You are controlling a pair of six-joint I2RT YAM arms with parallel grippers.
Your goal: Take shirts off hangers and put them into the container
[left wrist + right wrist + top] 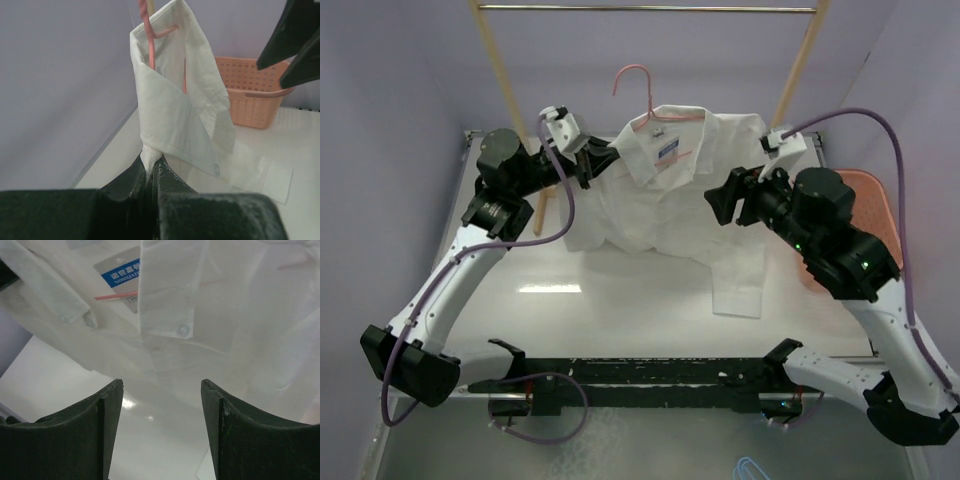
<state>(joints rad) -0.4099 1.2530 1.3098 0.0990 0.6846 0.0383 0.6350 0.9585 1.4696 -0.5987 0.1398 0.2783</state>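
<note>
now the left gripper [151, 167] pinches the white shirt [175, 115] hanging on the pink hanger [151, 52]; the right gripper [161, 385] faces the shirt's front, fingers spread.

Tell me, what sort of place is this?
Likely a robot test booth, not a home: two arms bolted to a white table, plain lilac walls close around, and a staged laundry chore, a shirt on a hanger with a basket beside.
</note>
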